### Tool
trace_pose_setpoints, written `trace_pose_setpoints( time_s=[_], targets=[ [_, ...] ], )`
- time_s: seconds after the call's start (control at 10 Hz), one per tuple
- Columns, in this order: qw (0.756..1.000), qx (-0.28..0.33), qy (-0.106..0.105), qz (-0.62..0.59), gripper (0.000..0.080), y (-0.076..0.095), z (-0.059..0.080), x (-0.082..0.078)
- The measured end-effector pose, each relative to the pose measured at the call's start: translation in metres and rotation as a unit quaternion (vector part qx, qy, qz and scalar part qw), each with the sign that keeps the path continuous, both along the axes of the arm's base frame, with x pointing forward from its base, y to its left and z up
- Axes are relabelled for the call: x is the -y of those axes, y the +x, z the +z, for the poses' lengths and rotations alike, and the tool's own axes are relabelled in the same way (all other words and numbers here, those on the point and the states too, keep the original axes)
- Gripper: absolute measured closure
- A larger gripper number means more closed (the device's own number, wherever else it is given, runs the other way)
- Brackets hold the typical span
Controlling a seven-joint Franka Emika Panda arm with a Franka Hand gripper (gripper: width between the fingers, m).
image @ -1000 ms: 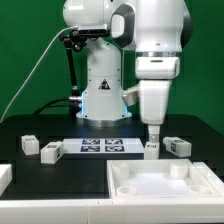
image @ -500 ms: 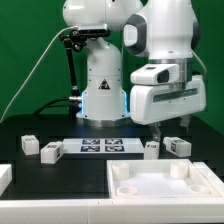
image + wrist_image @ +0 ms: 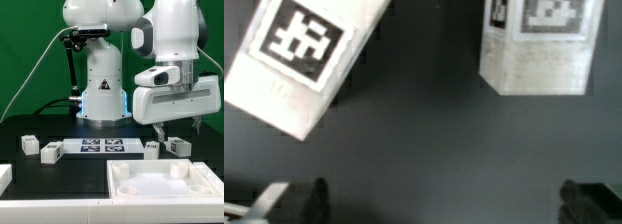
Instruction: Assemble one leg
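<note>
1. Hanging above the desk [image 3: 60, 172], the hand [image 3: 178, 128] has its jaws released and spread wide. Nothing is between them.
2. In the exterior view one dark finger [image 3: 158, 129] points down just above the leg [image 3: 152, 148] without touching it. The other finger is further toward the exterior view's right.
3. The leg stands on the desk just off the marker board's [image 3: 103, 146] end, on the exterior view's right. It is a small white block with a black-and-white tag on its face.
4. A neighbouring leg [image 3: 178, 146] sits close beside it, further to the exterior view's right, apart from it and turned at a slight angle.
5. Two other legs [image 3: 28, 144] [image 3: 50, 151] rest near each other beyond the marker board's opposite end, well apart from the hand.
6. The large white panel [image 3: 135, 196], with raised rims and recesses, lies nearer the camera than the leg, toward the exterior view's right.
7. The wrist view looks down on a skewed block [image 3: 299, 70] and a straighter block [image 3: 541, 55], both white and tagged, lying apart on the dark desk. I cannot tell which one is the leg.
8. In that view the two dark fingertips [image 3: 590, 196] stand far apart, with only bare desk between them.
</note>
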State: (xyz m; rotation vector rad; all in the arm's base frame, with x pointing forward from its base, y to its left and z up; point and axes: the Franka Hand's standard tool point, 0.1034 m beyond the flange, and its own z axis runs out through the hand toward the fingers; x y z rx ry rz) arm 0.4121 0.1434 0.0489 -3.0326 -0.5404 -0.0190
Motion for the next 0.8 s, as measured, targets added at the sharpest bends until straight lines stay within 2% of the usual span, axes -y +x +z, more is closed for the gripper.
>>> trace_pose_setpoints(
  time_s=[0.1, 0.2, 0.3, 0.4, 0.5, 0.6, 0.7, 0.8],
  targets=[
    [1.000, 0.005, 0.002, -0.003, 0.0151, -0.004, -0.002, -0.005],
    [0.999, -0.036, -0.013, -0.003, 0.0151, -0.022, -0.006, -0.015],
    [0.996, -0.086, -0.033, 0.008, 0.0151, -0.030, -0.004, -0.021],
    [0.994, -0.105, -0.042, 0.005, 0.0151, -0.030, -0.004, -0.025],
    [0.988, -0.146, -0.057, 0.006, 0.0151, -0.038, -0.010, -0.021],
    [0.984, -0.169, -0.063, 0.005, 0.0151, -0.038, -0.015, -0.020],
    [0.973, -0.215, -0.079, 0.007, 0.0151, -0.044, -0.017, -0.017],
    [0.964, -0.251, -0.089, 0.007, 0.0151, -0.042, -0.019, -0.017]
  ],
)
